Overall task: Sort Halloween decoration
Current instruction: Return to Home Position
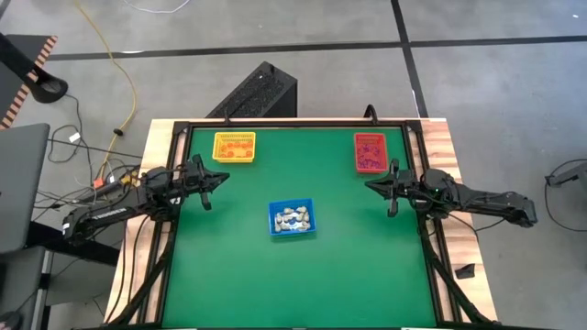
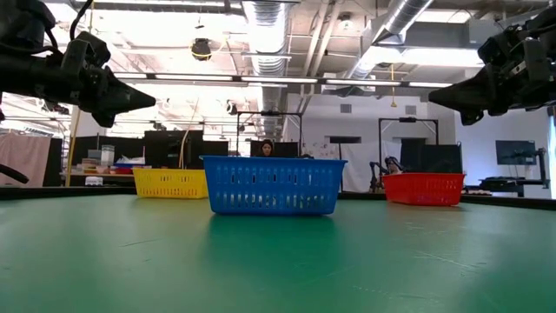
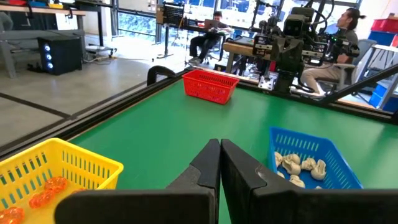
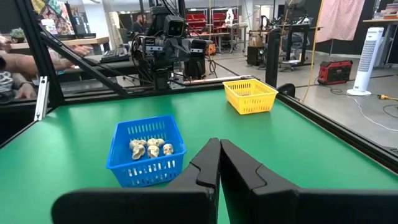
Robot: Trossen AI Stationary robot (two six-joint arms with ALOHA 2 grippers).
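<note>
Hovering over the green table (image 1: 303, 284), my left end effector (image 1: 220, 178) and right end effector (image 1: 374, 185) are both pinched closed on nothing; I see whitish trinkets (image 4: 149, 148) in the blue tray (image 4: 146, 171); orange trinkets (image 3: 46, 190) in the yellow tray (image 3: 74, 168); dark trinkets (image 1: 370, 156) in the red tray (image 1: 357, 151).

You have nothing to read here: no lettering, label, brand, number or sign is legible in any view.

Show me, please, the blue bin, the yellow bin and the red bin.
blue bin (image 2: 273, 187): low view, front wall.
yellow bin (image 2: 169, 183): low view, front wall.
red bin (image 2: 424, 189): low view, front wall.
</note>
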